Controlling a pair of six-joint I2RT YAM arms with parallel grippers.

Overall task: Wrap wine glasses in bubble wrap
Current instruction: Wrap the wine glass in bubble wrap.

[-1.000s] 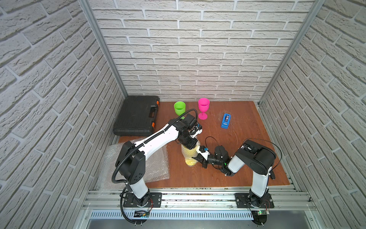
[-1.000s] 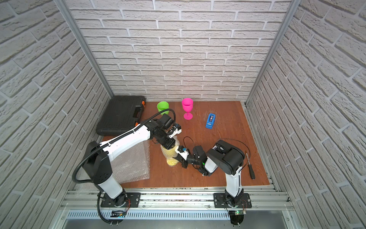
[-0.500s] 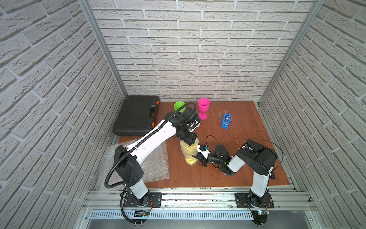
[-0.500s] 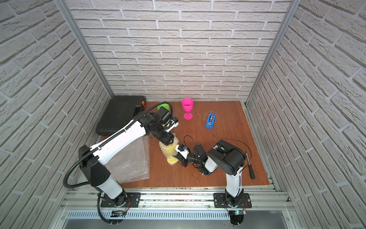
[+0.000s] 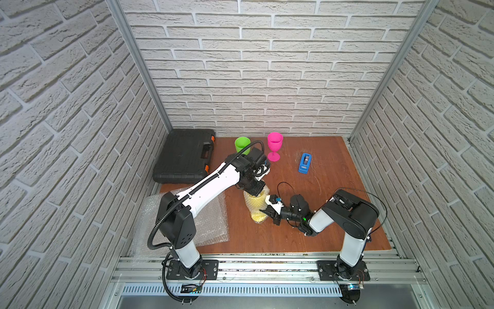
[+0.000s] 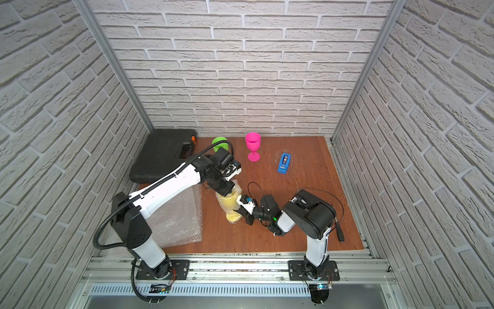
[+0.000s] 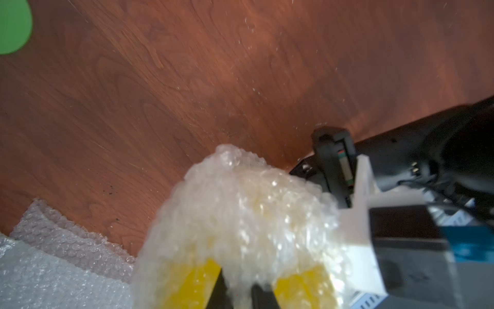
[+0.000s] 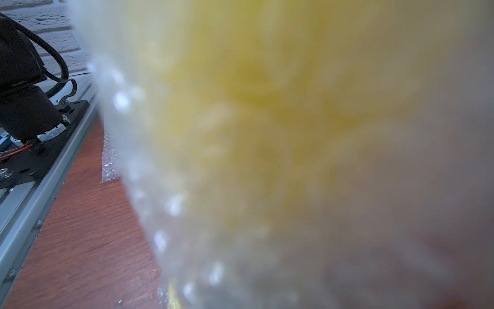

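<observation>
Two left fingers (image 7: 217,294) astride bubble wrap (image 7: 240,214)

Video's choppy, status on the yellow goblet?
Left gripper shut on wrap, top. Right gripper shut on wrap, side. Yellow goblet standing, wrapped. Nothing blocking.

The left gripper (image 7: 239,297), partly open a second ago, now has its fingers (image 7: 263,298) pinched on the bubble wrap (image 7: 240,214) at the yellow goblet (image 7: 192,283) rim; the green goblet (image 5: 242,144) shows more fully
</observation>
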